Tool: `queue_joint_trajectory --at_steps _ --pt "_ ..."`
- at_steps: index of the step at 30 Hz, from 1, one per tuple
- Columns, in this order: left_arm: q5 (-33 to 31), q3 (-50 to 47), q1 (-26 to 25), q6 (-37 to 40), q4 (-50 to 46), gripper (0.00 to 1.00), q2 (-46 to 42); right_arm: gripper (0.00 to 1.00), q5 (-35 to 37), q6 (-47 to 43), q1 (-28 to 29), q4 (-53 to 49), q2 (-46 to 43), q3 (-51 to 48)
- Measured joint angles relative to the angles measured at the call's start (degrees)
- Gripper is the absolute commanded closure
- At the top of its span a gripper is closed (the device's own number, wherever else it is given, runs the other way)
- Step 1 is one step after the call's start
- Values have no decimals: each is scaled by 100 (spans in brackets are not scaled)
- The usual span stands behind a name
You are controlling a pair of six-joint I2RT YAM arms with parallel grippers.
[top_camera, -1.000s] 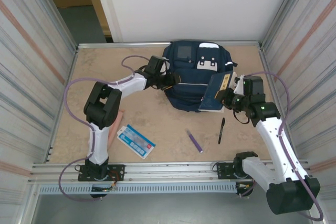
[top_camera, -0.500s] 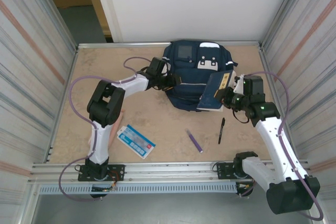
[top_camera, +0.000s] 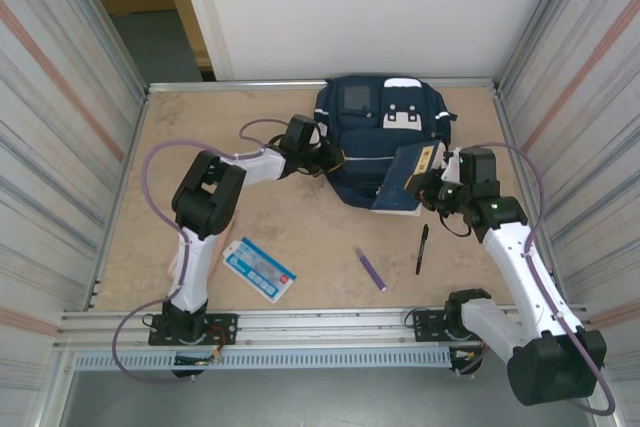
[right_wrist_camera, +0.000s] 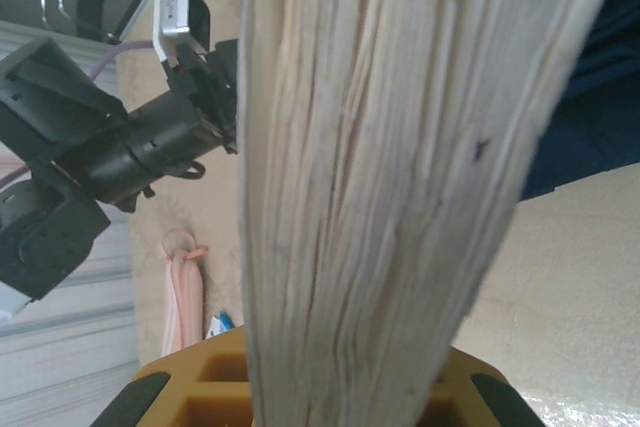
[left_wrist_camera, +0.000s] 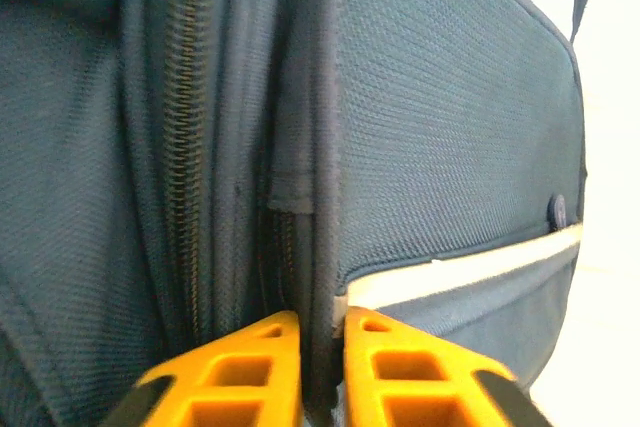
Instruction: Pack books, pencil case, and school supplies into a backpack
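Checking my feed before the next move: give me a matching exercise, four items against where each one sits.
Items
1. thin dark navy book with a yellow label
2. flat light-blue-and-white booklet
3. slim purple pen
4. slim black pen

Places
A. lying on the table, between the booklet and the other pen
B. clamped in the right hand, at the right side of the navy fabric backpack
C. flat on the table, furthest left of the four
D. lying on the table, closest to the right hand

Pairs: 1-B, 2-C, 3-A, 4-D
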Motion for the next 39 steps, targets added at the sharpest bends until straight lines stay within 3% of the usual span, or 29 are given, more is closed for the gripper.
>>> queue_joint_trajectory --at_steps 8,18,24,28,35,39 --pt "140 -326 122 -201 107 100 -595 100 -435 -24 7 68 155 -260" --pt "-57 -243 98 -708 -190 100 -1528 100 -2334 157 61 -887 212 -63" --pt "-584 -164 -83 -660 -476 100 -1810 100 -3268 920 1156 -557 308 -380" --pt "-772 -166 -111 -640 -560 100 -1980 100 -3368 1220 1287 -258 420 -457" --pt "-809 -380 -74 -645 -608 100 -2308 100 -3375 1464 728 514 704 -844" --pt "-758 -527 -70 -656 -667 100 -2533 100 -3016 1521 651 1088 1174 -876"
